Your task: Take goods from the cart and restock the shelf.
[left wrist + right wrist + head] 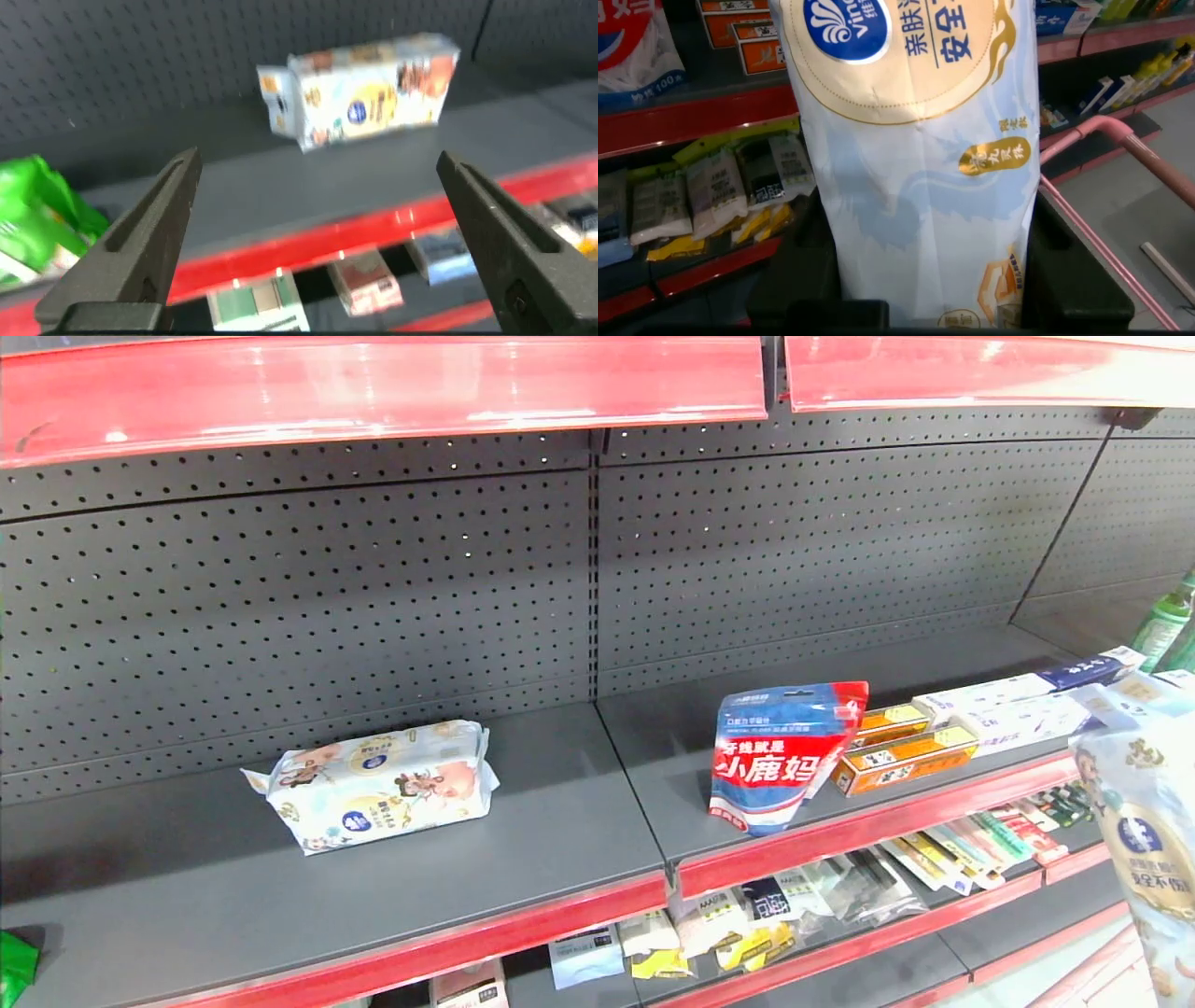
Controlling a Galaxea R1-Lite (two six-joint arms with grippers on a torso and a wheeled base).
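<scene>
Before the matte metal shelf [560, 821], left end effector [318, 159] gapes; right end effector [929, 219] pinches a glossy film pack [915, 140].

Pouch [782, 756] is standing on the shelf [560, 831], near its front edge. Tissue pack [373, 784] is lying well left of the pouch; boxes [906, 756] are lying just right of it. Second pack [1144, 821] is hanging far right of the pouch, before the shelf.
</scene>
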